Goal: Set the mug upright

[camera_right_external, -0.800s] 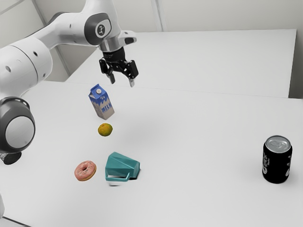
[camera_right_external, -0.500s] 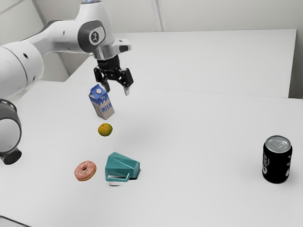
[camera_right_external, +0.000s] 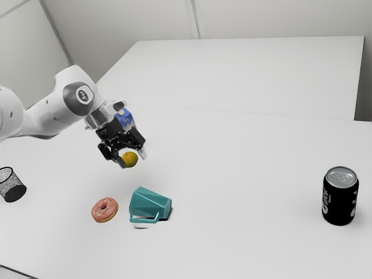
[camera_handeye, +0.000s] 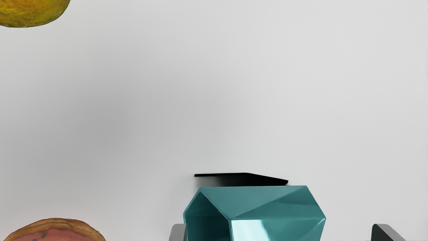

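Arm [camera_right_external: 55, 110] comes in from the exterior view's left, bent at the wrist so that the hand tips down and toward that view's right, well above the desk [camera_right_external: 250, 174]. At its end the end effector [camera_right_external: 133, 160] is spread wide, with nothing held between its fingers [camera_handeye: 178, 232]. From where I stand it overlaps the orange [camera_right_external: 130, 159], and the milk [camera_right_external: 124, 119] is partly hidden behind the hand. The teal mug [camera_right_external: 150, 204] lies on its side on the desk, apart from the end effector and lower down. Its open mouth faces the donut [camera_right_external: 104, 210] nearby. In the wrist view the mug appears between the two fingers, nearer the one on the donut's side. Well apart from them all, the can [camera_right_external: 340, 197] stands upright toward the exterior view's right.
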Controlling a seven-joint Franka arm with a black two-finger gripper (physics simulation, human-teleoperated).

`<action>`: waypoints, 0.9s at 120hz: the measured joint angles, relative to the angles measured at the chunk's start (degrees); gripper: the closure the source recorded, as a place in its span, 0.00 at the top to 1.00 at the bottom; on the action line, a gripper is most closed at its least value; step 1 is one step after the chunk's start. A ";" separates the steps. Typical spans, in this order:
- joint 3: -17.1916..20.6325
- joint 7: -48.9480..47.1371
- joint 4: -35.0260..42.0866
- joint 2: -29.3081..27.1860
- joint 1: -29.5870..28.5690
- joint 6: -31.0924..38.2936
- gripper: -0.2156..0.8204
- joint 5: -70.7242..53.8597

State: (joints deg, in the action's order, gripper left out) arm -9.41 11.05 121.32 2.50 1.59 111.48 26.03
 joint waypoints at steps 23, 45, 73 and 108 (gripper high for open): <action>-1.15 7.41 6.46 -2.25 -0.51 1.32 0.79 5.00; -1.42 14.22 11.24 -3.38 -1.57 1.33 0.79 9.02; -1.46 21.36 14.11 -3.05 -2.33 1.60 0.79 11.90; -1.41 28.89 14.46 -2.64 -2.36 2.11 0.79 16.25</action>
State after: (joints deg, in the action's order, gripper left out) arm -10.81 39.94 135.78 -0.14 -0.77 113.58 42.28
